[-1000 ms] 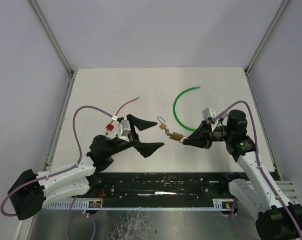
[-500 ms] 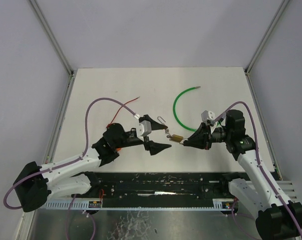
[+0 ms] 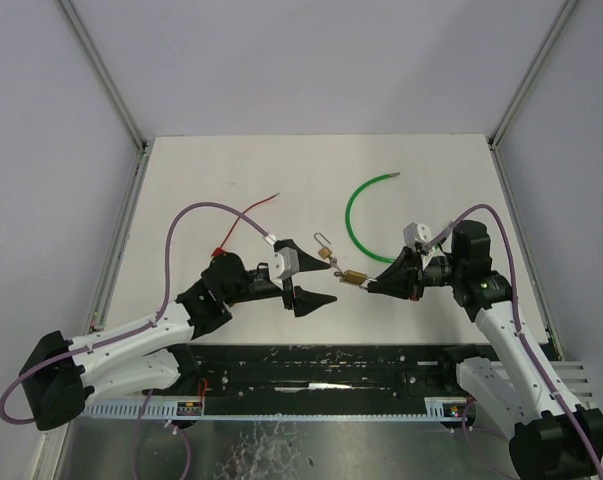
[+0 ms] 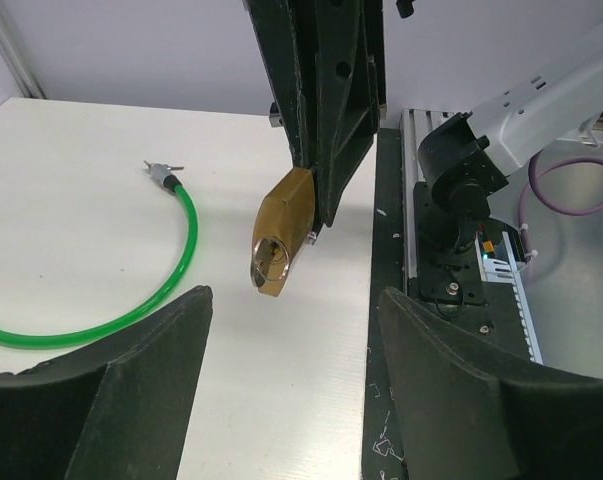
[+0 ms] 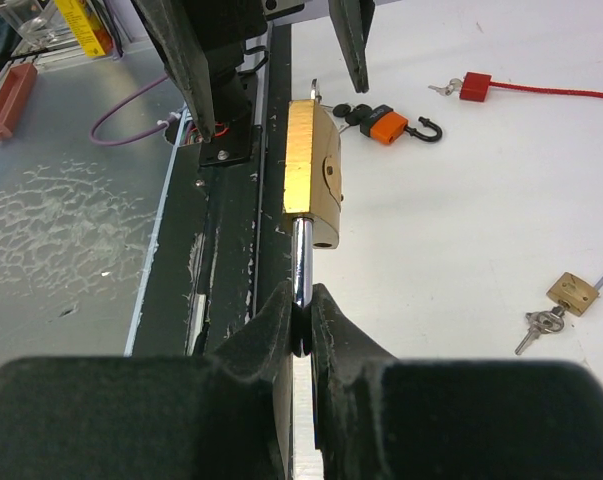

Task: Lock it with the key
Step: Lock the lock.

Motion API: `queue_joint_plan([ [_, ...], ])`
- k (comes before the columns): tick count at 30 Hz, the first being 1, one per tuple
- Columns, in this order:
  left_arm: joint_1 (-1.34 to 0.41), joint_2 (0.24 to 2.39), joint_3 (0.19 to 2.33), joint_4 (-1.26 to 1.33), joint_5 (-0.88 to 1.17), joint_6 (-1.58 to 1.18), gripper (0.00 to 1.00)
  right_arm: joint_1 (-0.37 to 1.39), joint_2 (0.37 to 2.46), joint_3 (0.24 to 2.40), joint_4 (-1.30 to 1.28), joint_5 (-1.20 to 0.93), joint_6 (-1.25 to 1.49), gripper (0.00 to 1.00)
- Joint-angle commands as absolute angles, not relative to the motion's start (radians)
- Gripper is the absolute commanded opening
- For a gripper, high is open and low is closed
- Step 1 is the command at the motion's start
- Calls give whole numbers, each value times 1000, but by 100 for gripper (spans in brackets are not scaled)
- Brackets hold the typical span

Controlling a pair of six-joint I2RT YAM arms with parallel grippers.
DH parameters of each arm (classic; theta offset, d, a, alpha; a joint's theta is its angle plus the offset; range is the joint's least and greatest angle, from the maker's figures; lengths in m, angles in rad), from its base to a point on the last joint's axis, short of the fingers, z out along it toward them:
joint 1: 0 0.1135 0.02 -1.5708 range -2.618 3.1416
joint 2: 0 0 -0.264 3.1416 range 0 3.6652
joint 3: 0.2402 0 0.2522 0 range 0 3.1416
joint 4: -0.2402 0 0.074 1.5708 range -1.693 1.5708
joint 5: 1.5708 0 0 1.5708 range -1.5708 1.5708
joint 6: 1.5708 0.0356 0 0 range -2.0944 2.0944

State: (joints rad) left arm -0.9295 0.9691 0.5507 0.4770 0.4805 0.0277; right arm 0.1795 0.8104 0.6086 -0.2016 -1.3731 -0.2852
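My right gripper (image 5: 301,315) is shut on the steel shackle (image 5: 299,262) of a brass padlock (image 5: 311,160) and holds it off the table. In the left wrist view the padlock (image 4: 279,235) hangs ahead with its keyhole facing the camera, and a key with a wire ring sticks out of it. My left gripper (image 4: 291,385) stands open just short of the padlock, with nothing between its fingers. From above, the left gripper (image 3: 321,282) sits just left of the padlock (image 3: 353,276) and the right gripper (image 3: 369,285). Keys (image 5: 537,323) lie on the table by a small brass padlock (image 5: 571,291).
An orange padlock (image 5: 386,124) with keys and a red lock (image 5: 474,86) on a red cable lie on the white table. A green cable (image 3: 359,215) curves behind the grippers. The black base rail (image 3: 331,370) runs along the near edge.
My left arm has swung right and forward toward the held padlock, and its jaws have narrowed. The right gripper and padlock have stayed in place.
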Motion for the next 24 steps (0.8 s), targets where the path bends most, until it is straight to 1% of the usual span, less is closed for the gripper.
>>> queue_joint_plan([
  [1, -933, 982, 525, 622, 478, -17, 66, 166, 798, 663, -182, -1419, -314, 0],
  [7, -933, 992, 506, 720, 458, -11, 67, 175, 811, 670, -179, -1450, -317, 0],
  [12, -933, 958, 425, 882, 406, -35, 70, 180, 831, 676, -235, -1433, -377, 0],
  [16, -931, 948, 367, 937, 342, -60, 83, 178, 828, 684, -278, -1405, -425, 0],
  [18, -931, 953, 355, 959, 342, -68, 86, 177, 835, 689, -299, -1399, -456, 0],
  [22, -927, 993, 410, 901, 397, -41, 86, 173, 856, 696, -315, -1397, -473, 0],
  [24, -922, 1022, 455, 839, 424, -18, 84, 172, 863, 698, -318, -1406, -475, 0],
])
